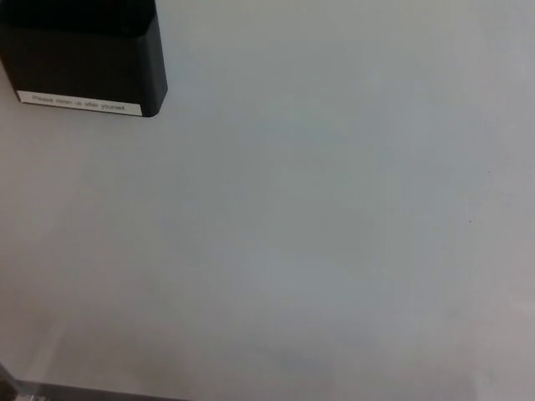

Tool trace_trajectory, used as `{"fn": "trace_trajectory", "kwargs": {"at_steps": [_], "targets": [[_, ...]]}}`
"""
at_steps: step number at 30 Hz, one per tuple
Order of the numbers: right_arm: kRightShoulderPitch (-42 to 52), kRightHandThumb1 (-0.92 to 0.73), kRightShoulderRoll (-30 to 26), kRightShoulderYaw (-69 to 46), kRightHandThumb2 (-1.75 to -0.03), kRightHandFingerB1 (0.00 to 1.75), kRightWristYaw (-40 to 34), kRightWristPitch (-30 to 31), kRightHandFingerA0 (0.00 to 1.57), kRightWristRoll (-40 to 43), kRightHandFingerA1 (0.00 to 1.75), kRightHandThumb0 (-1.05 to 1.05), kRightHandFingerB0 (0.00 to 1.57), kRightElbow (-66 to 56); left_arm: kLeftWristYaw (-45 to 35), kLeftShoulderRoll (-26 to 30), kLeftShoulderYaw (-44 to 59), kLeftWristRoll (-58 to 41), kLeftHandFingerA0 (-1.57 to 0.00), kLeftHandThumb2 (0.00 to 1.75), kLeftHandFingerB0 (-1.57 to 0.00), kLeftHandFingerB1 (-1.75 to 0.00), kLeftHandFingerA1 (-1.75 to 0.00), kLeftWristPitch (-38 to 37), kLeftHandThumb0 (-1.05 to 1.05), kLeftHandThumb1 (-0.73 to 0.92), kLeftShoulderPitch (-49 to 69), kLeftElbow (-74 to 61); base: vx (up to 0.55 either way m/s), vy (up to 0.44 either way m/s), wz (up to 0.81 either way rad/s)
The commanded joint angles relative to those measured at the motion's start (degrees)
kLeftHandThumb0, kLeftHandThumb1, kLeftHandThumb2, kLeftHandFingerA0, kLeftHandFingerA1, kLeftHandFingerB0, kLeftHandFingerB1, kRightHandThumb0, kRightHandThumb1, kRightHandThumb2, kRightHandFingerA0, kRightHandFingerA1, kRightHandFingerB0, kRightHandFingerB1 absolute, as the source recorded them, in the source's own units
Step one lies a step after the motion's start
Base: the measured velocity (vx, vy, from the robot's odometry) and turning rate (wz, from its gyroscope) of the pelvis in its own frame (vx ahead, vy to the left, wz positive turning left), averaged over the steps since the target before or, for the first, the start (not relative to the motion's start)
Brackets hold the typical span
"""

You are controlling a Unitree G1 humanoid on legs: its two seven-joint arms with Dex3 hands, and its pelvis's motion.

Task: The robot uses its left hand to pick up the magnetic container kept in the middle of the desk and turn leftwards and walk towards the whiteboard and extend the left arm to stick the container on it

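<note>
container: black magnetic container [79, 63], top corner of the head view on the robot's left, cut off by the frame edges
label: white strip with small print [79, 104] along its lower front edge, too blurred to read
surface: plain whiteboard [334, 234] fills nearly the whole view, container sits flat against it
left hand: not in view, can't tell if fingers are apart or together; no fingers show on the container's visible part
right hand: not in view, state unknown
place vs hand: no hand showing to relate it to; container is on the side the left arm reaches from
why it stays: nothing touches it, so judged the magnet alone holds it
task stage: judged stuck and let go, essentially done
risk: could slide if the magnet's hold is weak
</note>
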Motion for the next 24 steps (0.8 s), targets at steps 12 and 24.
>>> {"fn": "trace_trajectory", "kwargs": {"at_steps": [12, 24], "targets": [[-1.9, -0.51, -4.3, 3.0, -1.18, 1.0, -1.4, -2.1, 1.19, -2.9, 1.08, -0.17, 0.78, 7.0, -1.7, 2.1, -2.1, -1.6, -1.35, 1.12, -1.1, -1.07, -1.25, -6.5, -0.05, 0.51, -2.0, 5.1, 0.0, 0.0, 0.0], [2.4, -0.44, -4.5, 3.8, -1.3, 1.06, 0.1, 1.7, 1.25, -2.2, 1.07, -0.12, 0.86, 1.8, -2.0, 2.6, -3.5, -1.9, -1.32, 1.15, -1.08, -1.04, -1.21, -7.1, -0.06, 0.51, -1.5, 6.4, 0.0, 0.0, 0.0]]}}
